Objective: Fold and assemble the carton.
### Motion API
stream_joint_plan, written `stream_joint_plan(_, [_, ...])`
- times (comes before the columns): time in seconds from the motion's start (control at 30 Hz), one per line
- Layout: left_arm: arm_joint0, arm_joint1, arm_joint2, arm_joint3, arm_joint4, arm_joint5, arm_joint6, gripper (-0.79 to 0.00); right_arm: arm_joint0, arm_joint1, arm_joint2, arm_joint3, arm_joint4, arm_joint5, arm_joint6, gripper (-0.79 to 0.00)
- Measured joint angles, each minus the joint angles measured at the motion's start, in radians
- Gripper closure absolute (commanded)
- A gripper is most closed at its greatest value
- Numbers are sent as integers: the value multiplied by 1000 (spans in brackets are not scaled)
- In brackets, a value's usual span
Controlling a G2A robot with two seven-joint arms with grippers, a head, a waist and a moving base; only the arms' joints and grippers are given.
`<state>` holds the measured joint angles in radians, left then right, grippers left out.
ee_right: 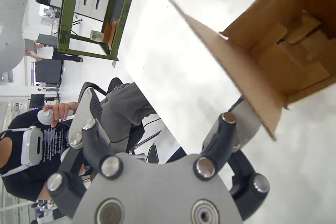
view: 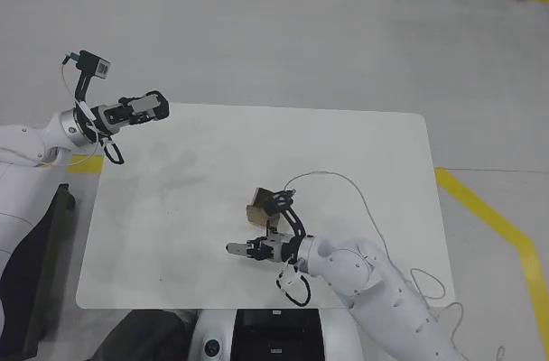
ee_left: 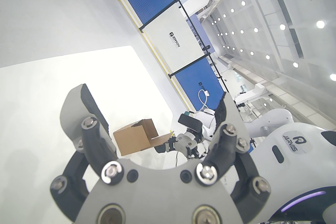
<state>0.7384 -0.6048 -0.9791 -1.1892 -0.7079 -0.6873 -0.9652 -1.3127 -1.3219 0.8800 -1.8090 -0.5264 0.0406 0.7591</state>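
White table (view: 193, 162) on a pale factory floor, with blue and white panels (ee_left: 168, 33) standing in the hall behind. A small brown carton (view: 259, 209) sits near the table's middle, a little toward the robot's side, its body already squared up into a box. Its open mouth faces the right gripper (view: 236, 247), and the right wrist view looks straight inside, where folded flaps close off the far end. One loose flap (ee_right: 236, 70) sticks out from the mouth and juts across one of the right gripper's fingers (ee_right: 242, 114); whether card and finger touch cannot be told. That gripper lies low over the table between the carton and the robot's edge, just beside the box, its two fingers spread wide with nothing between them. The left gripper (view: 155, 105) hangs well apart from the carton, above the table's far corner on the robot's left, and is turned toward the box, which its wrist view frames between its fingers. It too is spread wide and holds nothing. A thin white cable (view: 347, 185) loops over the table beside the right arm, past the carton
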Motion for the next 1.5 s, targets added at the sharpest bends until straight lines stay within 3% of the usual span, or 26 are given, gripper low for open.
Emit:
stream_joint_plan(0.23, [0,0,0,0,0,0,0,-785,4,5,45,9,-25,53,-53,-785])
stream_joint_plan(0.57, [0,0,0,0,0,0,0,-785,-13,12,70,-56,-228,193,-181,-785])
stream_joint_plan(1.03, [0,0,0,0,0,0,0,-785,-43,-11,-15,-62,-320,350,-278,-785])
stream_joint_plan(1.07, [0,0,0,0,0,0,0,-785,-42,-13,-18,-57,-328,364,-288,-671])
stream_joint_plan(1.17, [0,0,0,0,0,0,0,-785,-52,-15,-21,-61,-341,386,-302,-508])
stream_joint_plan(1.5, [0,0,0,0,0,0,0,-785,-137,-1,26,-132,-410,399,-299,-474])
